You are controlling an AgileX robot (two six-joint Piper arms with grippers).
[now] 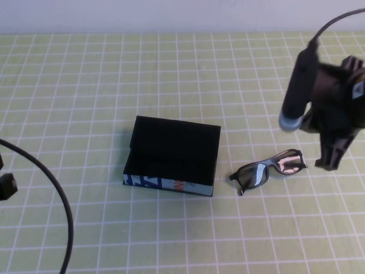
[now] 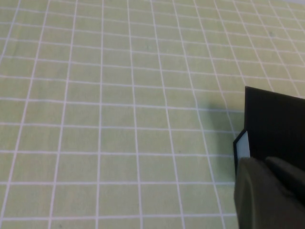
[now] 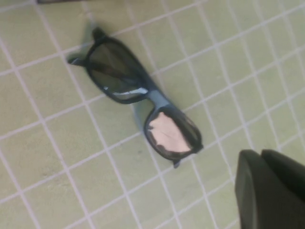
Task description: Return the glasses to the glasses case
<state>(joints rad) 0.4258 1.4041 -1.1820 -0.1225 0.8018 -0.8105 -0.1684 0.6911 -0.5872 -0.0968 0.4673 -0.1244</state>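
The green gridded bench [image 1: 85,85] is overlooked steeply from the robot's side. The black-rimmed tinted sunglasses [image 3: 143,102], at 3 o'clock [image 1: 268,170], are shared closely by the right wrist; the black box-like case [image 2: 276,129] by the left.

The glasses case [image 1: 172,164] lies near the middle of the desk [image 1: 85,85], its lid raised at the far side, with the glasses [image 1: 268,170] on the desk just to its right, apart from it. The right hand [image 1: 333,154] hangs just beyond the glasses' right end. The left hand [image 1: 7,185] sits at the desk's left edge, well apart from the case.
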